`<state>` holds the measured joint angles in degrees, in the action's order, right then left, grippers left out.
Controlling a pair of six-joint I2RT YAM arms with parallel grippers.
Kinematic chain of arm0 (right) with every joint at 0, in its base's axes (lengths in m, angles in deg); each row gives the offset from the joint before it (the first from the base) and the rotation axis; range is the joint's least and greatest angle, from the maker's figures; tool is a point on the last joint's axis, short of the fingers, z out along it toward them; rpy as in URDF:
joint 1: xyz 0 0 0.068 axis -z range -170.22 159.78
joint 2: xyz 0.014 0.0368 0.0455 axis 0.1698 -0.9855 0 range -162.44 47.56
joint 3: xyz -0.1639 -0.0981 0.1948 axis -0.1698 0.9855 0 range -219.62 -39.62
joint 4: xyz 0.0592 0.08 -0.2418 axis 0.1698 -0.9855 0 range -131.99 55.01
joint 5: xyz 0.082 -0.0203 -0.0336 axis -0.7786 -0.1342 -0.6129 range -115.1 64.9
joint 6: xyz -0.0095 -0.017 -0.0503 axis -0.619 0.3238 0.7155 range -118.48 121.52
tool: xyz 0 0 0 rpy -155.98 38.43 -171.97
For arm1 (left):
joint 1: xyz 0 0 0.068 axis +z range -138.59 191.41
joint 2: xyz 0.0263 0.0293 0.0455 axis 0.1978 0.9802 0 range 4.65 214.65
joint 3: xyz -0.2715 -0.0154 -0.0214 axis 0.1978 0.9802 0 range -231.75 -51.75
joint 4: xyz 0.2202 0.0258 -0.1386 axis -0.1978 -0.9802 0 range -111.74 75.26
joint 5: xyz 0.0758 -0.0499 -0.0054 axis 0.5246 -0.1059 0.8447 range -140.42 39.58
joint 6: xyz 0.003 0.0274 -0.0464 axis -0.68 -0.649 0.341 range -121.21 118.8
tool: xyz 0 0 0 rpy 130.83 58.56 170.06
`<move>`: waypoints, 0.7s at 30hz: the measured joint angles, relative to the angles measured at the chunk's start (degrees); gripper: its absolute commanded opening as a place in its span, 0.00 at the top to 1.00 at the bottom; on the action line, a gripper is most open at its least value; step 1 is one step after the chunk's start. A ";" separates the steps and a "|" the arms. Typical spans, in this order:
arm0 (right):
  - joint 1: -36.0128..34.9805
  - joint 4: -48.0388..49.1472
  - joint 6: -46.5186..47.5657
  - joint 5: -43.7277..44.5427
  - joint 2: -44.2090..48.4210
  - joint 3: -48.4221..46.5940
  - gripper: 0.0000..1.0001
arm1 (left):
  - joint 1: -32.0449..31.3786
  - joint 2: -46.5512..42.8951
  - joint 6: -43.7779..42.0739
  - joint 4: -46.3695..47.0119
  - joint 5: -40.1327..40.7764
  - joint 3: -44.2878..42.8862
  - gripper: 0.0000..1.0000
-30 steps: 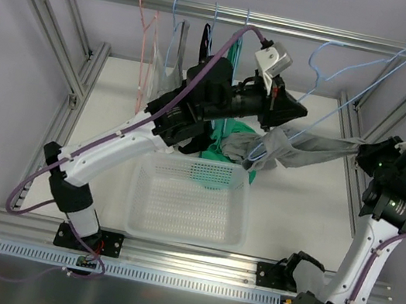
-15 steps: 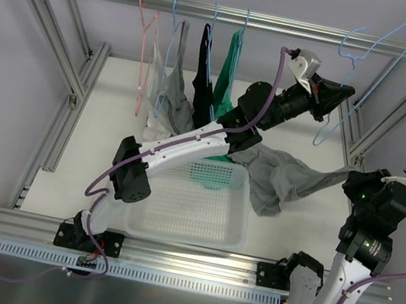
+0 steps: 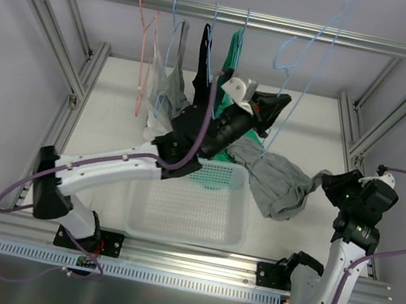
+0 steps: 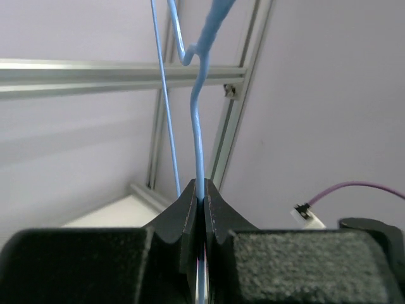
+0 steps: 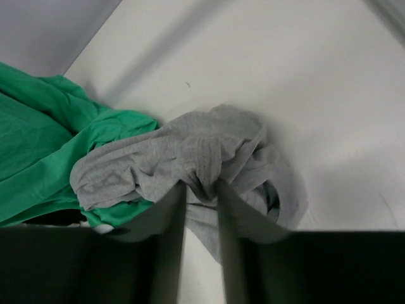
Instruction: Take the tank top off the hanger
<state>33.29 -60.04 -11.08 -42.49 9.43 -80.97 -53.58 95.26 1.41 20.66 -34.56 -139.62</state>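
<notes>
The grey tank top (image 3: 276,185) lies crumpled on the white table, right of the basket and off the hanger; it also shows in the right wrist view (image 5: 190,149). My left gripper (image 3: 277,104) is shut on the bare light-blue hanger (image 3: 315,38) and holds it up below the rail. In the left wrist view the wire (image 4: 200,139) is pinched between the closed jaws of that gripper (image 4: 201,190). My right gripper (image 3: 322,181) is low at the tank top's right edge. In the right wrist view this gripper (image 5: 201,187) has a bunched fold of grey fabric between its narrow-set fingers.
A white basket (image 3: 182,236) stands at the table's front middle. A green top (image 3: 216,157) lies at its far rim and beside the tank top (image 5: 50,126). A pink hanger (image 3: 146,39) and several hung garments (image 3: 177,76) are on the rail (image 3: 379,46). Frame posts flank the table.
The tank top has come off the hanger and dropped onto the table. My left gripper swung the bare hanger to the right and back toward the middle. My right gripper moved down and inward.
</notes>
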 measured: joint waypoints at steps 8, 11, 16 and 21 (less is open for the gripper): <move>-0.20 2.58 0.00 -4.57 -4.09 2.82 0.10 | -4.04 -10.32 5.29 -15.06 14.45 5.88 1.00; -0.20 2.95 -0.04 -4.59 -3.50 2.75 0.02 | -4.09 -7.52 8.07 -23.76 18.14 3.54 1.00; -0.20 2.89 0.31 -4.57 -3.06 2.23 0.01 | -4.09 -0.83 14.01 -39.60 21.40 -5.14 1.00; -0.20 2.80 0.90 -4.52 -1.70 2.05 0.01 | -5.35 0.04 16.57 -47.71 23.85 -8.41 1.00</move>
<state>33.09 -57.25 -10.19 -47.02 7.73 -78.91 -58.94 95.30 17.97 -27.05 -10.72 -148.04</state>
